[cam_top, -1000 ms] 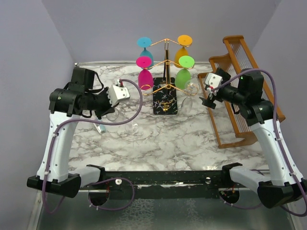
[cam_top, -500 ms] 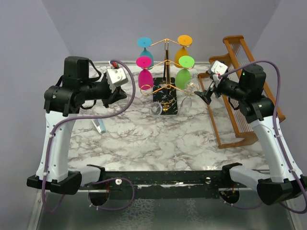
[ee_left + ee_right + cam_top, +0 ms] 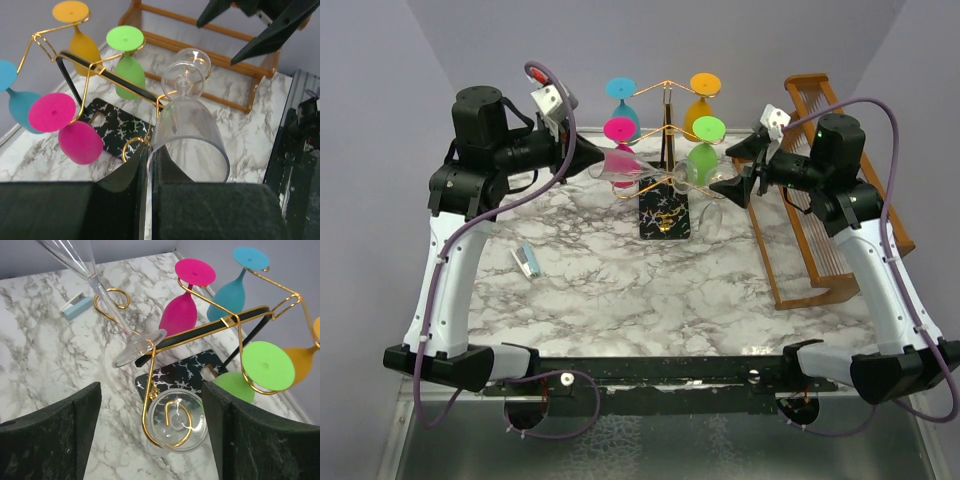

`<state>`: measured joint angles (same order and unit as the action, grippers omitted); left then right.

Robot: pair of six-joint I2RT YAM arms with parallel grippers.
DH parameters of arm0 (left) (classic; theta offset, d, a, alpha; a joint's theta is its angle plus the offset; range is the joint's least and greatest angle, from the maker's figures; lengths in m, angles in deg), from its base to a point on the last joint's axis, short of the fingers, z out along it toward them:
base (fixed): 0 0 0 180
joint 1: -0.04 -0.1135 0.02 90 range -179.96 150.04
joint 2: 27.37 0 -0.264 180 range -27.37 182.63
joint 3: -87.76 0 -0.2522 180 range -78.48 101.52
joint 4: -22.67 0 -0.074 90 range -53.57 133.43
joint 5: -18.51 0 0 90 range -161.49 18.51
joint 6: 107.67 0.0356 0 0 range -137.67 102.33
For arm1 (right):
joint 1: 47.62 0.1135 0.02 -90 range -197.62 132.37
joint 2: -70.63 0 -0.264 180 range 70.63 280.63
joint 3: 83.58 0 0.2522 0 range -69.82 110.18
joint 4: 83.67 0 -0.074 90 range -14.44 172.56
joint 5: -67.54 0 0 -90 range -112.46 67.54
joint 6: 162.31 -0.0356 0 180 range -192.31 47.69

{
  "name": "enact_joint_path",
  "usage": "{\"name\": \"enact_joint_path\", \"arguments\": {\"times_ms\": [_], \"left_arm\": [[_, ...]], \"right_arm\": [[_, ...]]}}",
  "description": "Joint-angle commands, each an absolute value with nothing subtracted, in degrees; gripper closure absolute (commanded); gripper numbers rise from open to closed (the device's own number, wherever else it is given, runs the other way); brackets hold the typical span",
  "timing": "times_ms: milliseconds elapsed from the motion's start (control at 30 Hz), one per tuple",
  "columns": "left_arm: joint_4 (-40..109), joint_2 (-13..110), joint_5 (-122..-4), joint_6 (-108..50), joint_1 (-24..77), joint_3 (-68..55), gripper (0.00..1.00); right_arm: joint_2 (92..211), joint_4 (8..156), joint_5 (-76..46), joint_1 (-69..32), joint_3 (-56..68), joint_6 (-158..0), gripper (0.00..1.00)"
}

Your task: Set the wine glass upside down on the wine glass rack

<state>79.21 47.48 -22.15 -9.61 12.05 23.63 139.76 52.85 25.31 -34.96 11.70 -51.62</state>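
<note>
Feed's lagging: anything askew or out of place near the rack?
The clear wine glass in the left gripper lies sideways, foot toward the wine glass rack, not yet upside down. A small blue item lies loose on the table.

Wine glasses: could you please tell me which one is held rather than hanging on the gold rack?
The clear glass gripped at its rim by the left arm's fingers; the pink, blue, green, orange and second clear glass hang from the rack.

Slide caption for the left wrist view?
Left gripper pinches the clear wine glass by its rim at the gold wire rack.
</note>
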Motion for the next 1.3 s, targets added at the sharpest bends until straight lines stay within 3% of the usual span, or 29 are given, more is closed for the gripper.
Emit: {"name": "enact_joint_path", "arguments": {"times_ms": [0,267,600,867,1267], "left_arm": [[65.5,48.2,-21.4,-21.9,11.9,23.8,1.0],[55.1,50.0,-21.3,-32.7,12.3,22.0,1.0],[52.7,49.2,-22.0,-33.2,12.4,18.6,1.0],[52.4,49.0,-21.8,-33.3,12.5,18.3,1.0],[51.1,48.9,-21.8,-33.1,13.0,14.8,1.0]], "right_arm": [[142.5,53.8,28.3,-34.7,14.4,-60.7,0.23],[142.4,60.5,26.5,-34.3,12.3,-70.0,0.35],[144.9,66.8,20.6,-33.0,11.4,-74.6,0.42],[147.2,66.8,18.5,-32.2,12.6,-76.6,0.55],[147.2,69.1,17.2,-31.8,11.6,-80.1,0.9]]}}
